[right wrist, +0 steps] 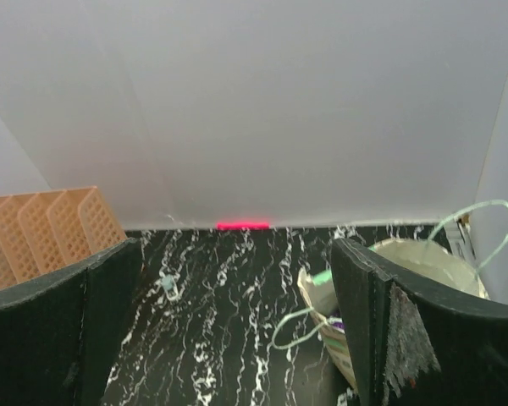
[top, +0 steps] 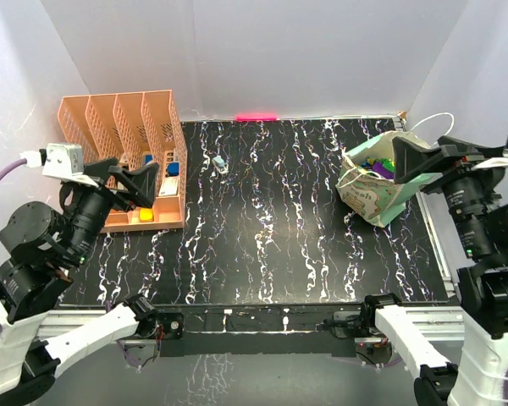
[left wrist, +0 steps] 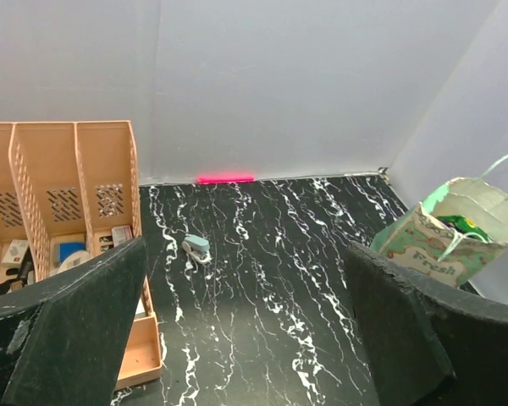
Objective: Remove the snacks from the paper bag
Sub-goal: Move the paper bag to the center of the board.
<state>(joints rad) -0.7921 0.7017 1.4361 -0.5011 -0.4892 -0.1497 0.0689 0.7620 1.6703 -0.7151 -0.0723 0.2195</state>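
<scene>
The cream and mint-green paper bag [top: 371, 193] stands open at the right of the black marbled table. Purple, yellow and green snacks [top: 379, 165] show in its mouth. My right gripper [top: 400, 161] is open and empty, held above the bag's right rim. In the right wrist view the bag [right wrist: 423, 258] is partly behind my right finger, with a purple snack [right wrist: 337, 323] and a string handle [right wrist: 309, 326] showing. My left gripper [top: 140, 179] is open and empty over the orange rack at the left. The left wrist view shows the bag [left wrist: 440, 245] with a green snack [left wrist: 461, 224] inside.
An orange slotted file rack [top: 123, 127] with small blue and yellow items stands at the back left; it also shows in the left wrist view [left wrist: 76, 194]. A small teal and white object [top: 221, 161] lies mid-table. A pink strip [top: 256, 117] marks the back edge. White walls enclose the table.
</scene>
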